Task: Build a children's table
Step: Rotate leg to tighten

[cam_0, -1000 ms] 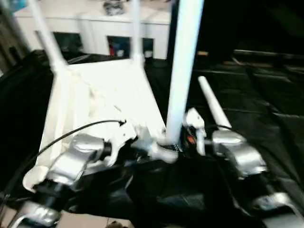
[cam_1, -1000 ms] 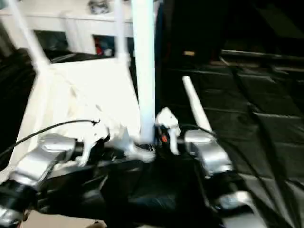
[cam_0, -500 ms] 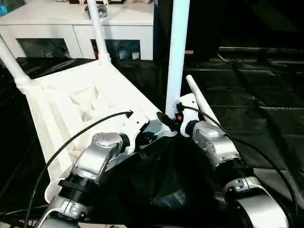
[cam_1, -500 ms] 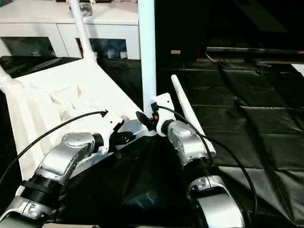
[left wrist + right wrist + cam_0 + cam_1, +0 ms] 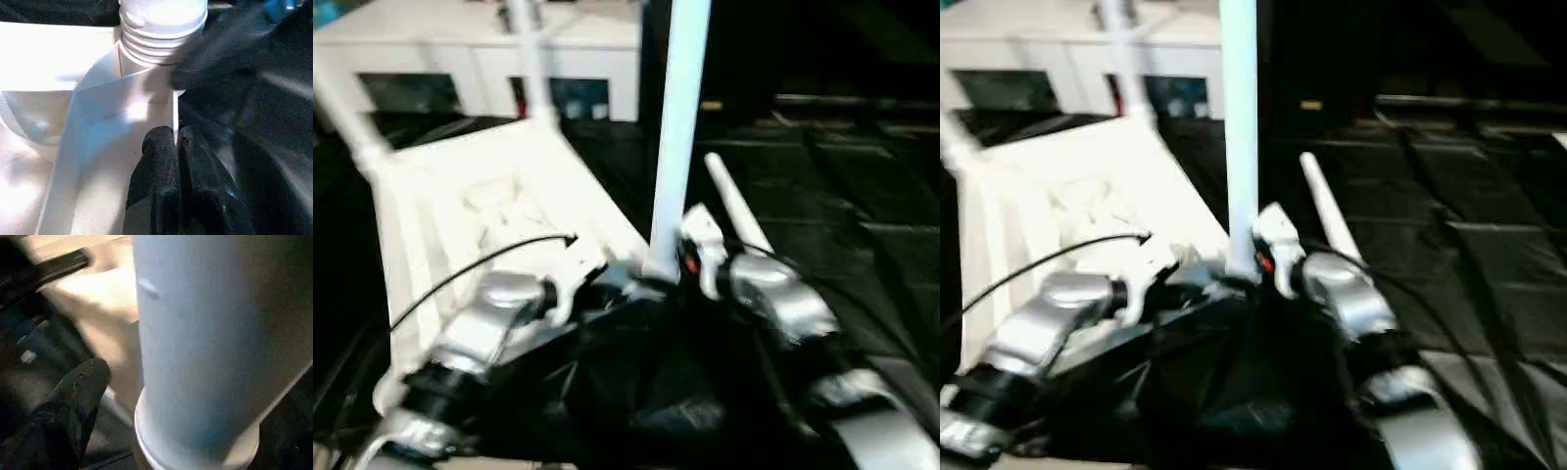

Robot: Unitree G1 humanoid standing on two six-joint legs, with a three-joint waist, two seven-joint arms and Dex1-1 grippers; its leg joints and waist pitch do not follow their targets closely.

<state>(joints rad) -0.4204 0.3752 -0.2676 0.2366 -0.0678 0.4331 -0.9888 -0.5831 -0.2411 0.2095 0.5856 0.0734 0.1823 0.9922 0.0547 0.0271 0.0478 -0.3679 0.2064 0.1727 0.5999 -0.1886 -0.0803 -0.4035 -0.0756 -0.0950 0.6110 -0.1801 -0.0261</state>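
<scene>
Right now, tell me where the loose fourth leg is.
The loose leg lies on the black mat right of the upturned tabletop, just behind the right gripper.

In front of you the tabletop (image 5: 499,211) lies upside down, on the left part of the mat (image 5: 862,186). Three legs stand up from its corners: two at the far side (image 5: 530,59) (image 5: 347,113), and one at the near right corner (image 5: 677,137). A loose leg (image 5: 736,208) lies on the mat just right of that corner. Behind everything stands, I think, a cabinet (image 5: 460,49).

Lab-like room: black padded floor mats (image 5: 862,225), white cabinet (image 5: 480,49).
</scene>
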